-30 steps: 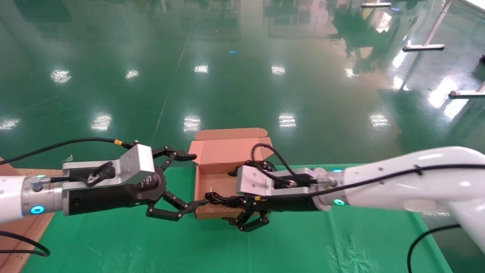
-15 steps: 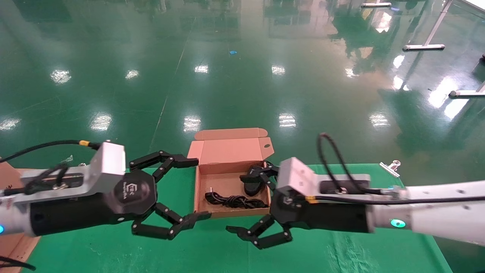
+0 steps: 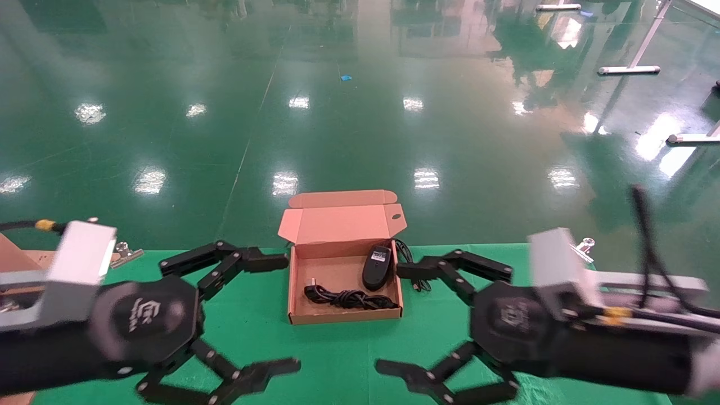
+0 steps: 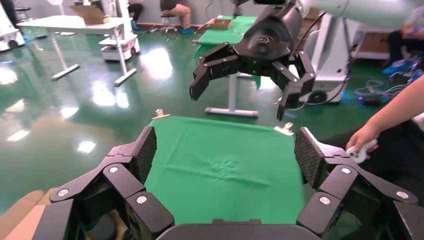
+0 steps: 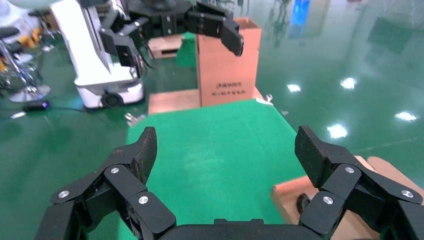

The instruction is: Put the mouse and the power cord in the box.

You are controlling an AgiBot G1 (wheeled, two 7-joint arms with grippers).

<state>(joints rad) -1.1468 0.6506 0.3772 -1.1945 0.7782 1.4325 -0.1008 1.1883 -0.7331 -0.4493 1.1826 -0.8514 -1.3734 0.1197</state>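
Now, box [image 3: 298,315]: between both grippers, mouse [image 3: 377,268] and power cord [image 3: 349,298] inside.
Left gripper [image 3: 270,315]: spread, empty.
Right gripper [image 3: 402,320]: spread, empty, nearer mouse.

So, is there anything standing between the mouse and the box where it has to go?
Nothing visible. The mouse already lies inside the box, underside up, by the far right corner, with the power cord bundled beside it. The lid stands open. Both the left end effector and the right end effector are open and clear of the box.
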